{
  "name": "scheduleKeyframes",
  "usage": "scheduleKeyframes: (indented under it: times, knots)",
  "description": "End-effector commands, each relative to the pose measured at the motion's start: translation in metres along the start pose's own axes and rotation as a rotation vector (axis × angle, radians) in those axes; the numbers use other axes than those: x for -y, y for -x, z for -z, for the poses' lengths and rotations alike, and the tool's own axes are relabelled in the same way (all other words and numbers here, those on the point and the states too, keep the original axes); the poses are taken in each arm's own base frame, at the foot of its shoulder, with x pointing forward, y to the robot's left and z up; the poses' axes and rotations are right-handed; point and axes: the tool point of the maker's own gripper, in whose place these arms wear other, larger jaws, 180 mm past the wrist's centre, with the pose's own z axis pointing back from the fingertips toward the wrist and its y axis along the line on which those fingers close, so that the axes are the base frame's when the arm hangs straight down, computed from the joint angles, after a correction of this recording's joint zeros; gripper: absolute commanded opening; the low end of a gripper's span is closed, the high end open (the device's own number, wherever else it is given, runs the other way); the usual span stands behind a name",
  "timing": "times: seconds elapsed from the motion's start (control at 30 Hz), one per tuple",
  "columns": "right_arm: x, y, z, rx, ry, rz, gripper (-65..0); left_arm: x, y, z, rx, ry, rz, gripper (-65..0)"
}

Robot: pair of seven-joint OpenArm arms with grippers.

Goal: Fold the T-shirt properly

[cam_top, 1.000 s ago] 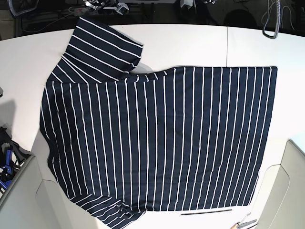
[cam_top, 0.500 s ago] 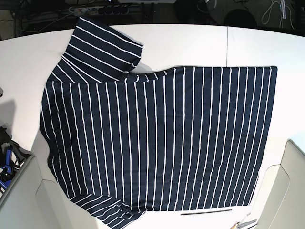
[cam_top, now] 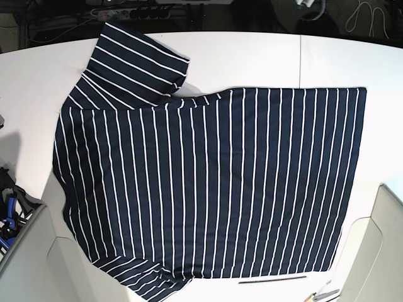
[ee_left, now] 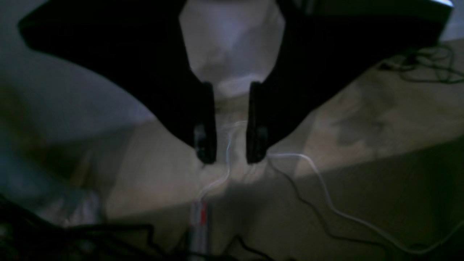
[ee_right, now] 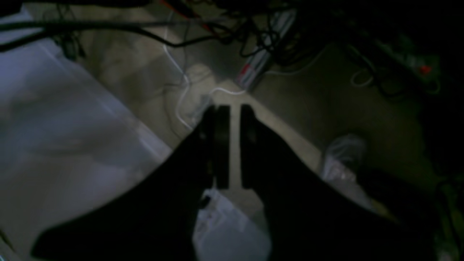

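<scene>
The dark navy T-shirt point(cam_top: 208, 182) with thin white stripes lies spread flat on the white table point(cam_top: 252, 56), filling most of the base view. One sleeve point(cam_top: 135, 63) points to the far left, the other point(cam_top: 141, 280) lies at the near left edge. Neither gripper shows in the base view. In the left wrist view my left gripper point(ee_left: 227, 159) hangs over the floor, jaws apart and empty. In the right wrist view my right gripper point(ee_right: 233, 108) is also over the floor, its jaws nearly together with only a thin slit, holding nothing.
A thin dark rod point(cam_top: 272, 279) lies at the table's front edge beside the shirt hem. Blue tools point(cam_top: 7, 217) sit at the left edge. Pale panels point(cam_top: 378, 251) stand at the near corners. Cables and a power strip point(ee_right: 253, 69) lie on the floor behind the table.
Arm parts and a hanging cable seen at the top edge of the base view one second ago have shifted but still show there. The shirt has not moved.
</scene>
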Motion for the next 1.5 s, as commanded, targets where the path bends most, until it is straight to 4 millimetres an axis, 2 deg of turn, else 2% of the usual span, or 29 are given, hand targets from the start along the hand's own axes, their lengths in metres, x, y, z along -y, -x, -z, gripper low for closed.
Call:
scheduleKeyframes:
  times: [0.0, 0.17, 0.33, 0.43, 0.5, 0.63, 0.7, 0.77, 0.87, 0.93, 1.07, 1.27, 1.37, 1.47]
  knots:
    - [-0.001, -0.005, -0.011, 0.019, -0.01, -0.006, -60.6, -0.009, 0.01, -0.011, -0.011, -0.021, -0.002, -46.8]
    - [-0.007, -0.02, -0.043, 0.015, -0.024, 0.042, -61.6, -0.028, 0.019, -0.053, 0.022, -0.079, -0.051, -46.8]
    - [-0.016, -0.037, -0.071, 0.016, -0.081, 0.085, -61.6, -0.048, 0.007, -0.107, 0.125, -0.169, -0.039, -46.7]
    - [-0.012, -0.059, -0.09, 0.096, -0.094, 0.115, -61.6, -0.06, -0.013, -0.144, 0.207, -0.237, -0.011, -46.2]
    - [-0.005, -0.077, -0.106, 0.178, -0.085, 0.131, -61.6, -0.068, -0.031, -0.17, 0.281, -0.279, -0.003, -41.7]
    - [0.017, -0.108, -0.139, 0.322, -0.031, 0.134, -61.2, -0.079, -0.07, -0.22, 0.459, -0.315, -0.022, -39.2]
    - [0.034, -0.12, -0.154, 0.378, 0.023, 0.142, -57.0, -0.082, -0.089, -0.241, 0.544, -0.315, -0.021, -39.2]
    - [0.05, -0.131, -0.168, 0.426, 0.077, 0.142, -49.1, -0.087, -0.107, -0.259, 0.624, -0.322, -0.007, -39.2]
    - [0.07, -0.15, -0.189, 0.518, 0.148, 0.137, -36.9, -0.092, -0.13, -0.274, 0.682, -0.331, 0.034, -39.1]
    - [0.081, -0.162, -0.198, 0.568, 0.187, 0.134, -32.9, -0.097, -0.143, -0.28, 0.709, -0.349, 0.035, -39.1]
    - [0.105, -0.174, -0.203, 0.605, 0.231, 0.158, -32.7, -0.108, -0.166, -0.292, 0.772, -0.38, 0.024, -39.1]
    - [0.138, -0.168, -0.196, 0.607, 0.243, 0.264, -32.7, -0.131, -0.185, -0.298, 0.809, -0.396, 0.002, -35.9]
    - [0.144, -0.163, -0.187, 0.59, 0.225, 0.297, -32.7, -0.143, -0.193, -0.299, 0.825, -0.388, -0.019, -34.6]
    - [0.139, -0.162, -0.171, 0.563, 0.187, 0.306, -32.7, -0.151, -0.203, -0.297, 0.846, -0.348, -0.035, -33.0]
